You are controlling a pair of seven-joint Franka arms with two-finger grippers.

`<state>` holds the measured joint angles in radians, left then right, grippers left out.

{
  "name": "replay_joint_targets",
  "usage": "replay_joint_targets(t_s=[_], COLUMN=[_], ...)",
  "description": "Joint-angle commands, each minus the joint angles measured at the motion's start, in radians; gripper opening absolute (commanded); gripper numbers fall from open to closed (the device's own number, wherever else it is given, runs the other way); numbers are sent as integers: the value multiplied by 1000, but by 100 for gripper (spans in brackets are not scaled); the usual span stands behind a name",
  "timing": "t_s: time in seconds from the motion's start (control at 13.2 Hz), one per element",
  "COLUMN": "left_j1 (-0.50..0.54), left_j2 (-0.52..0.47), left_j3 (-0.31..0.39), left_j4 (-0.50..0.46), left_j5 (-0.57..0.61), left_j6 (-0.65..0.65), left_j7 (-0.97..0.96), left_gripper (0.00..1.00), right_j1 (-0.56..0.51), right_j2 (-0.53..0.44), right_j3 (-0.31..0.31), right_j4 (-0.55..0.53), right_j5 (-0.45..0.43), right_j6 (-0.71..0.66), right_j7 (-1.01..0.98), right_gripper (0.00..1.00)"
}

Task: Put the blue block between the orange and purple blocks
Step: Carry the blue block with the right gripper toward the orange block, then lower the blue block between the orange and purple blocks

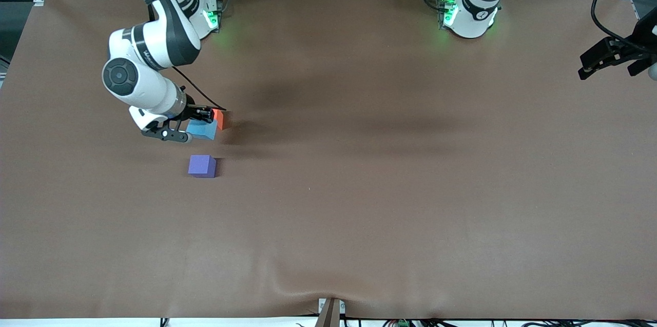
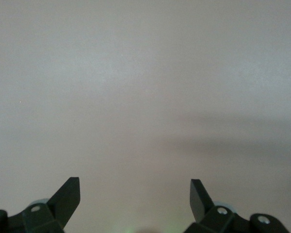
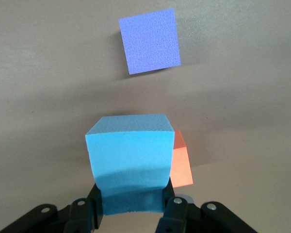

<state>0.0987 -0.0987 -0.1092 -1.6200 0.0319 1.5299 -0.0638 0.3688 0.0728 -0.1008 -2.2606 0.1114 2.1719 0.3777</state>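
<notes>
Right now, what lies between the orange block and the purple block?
Mostly bare table. The right gripper holds the blue block above the orange block, not yet in the gap before the purple block; the right wrist view shows this best.

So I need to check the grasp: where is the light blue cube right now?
The light sky-blue matte cube is held in the right pincer, partly covering the orange-red cube in the front view, with the violet-purple cube nearer the camera.

Gripped blue block (image 3: 130, 158) beside orange block (image 3: 182, 160), purple block (image 3: 149, 41) apart
</notes>
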Motion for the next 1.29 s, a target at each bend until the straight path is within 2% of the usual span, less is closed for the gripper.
replay_joint_targets(t_s=[0.0, 1.21], left_j1=[7, 3], left_j2=[-3, 4], left_j3=[-6, -15], left_j4=[3, -3], left_j5=[-20, -21], left_j6=[-13, -10], left_j7=[-13, -13], left_gripper=[100, 100], right_j1=[-18, -24], right_j2=[-21, 99], right_j3=[16, 16], right_j4=[-57, -85], right_j5=[-18, -82], right_j6=[60, 229], right_j7=[-10, -14], right_gripper=[0, 0])
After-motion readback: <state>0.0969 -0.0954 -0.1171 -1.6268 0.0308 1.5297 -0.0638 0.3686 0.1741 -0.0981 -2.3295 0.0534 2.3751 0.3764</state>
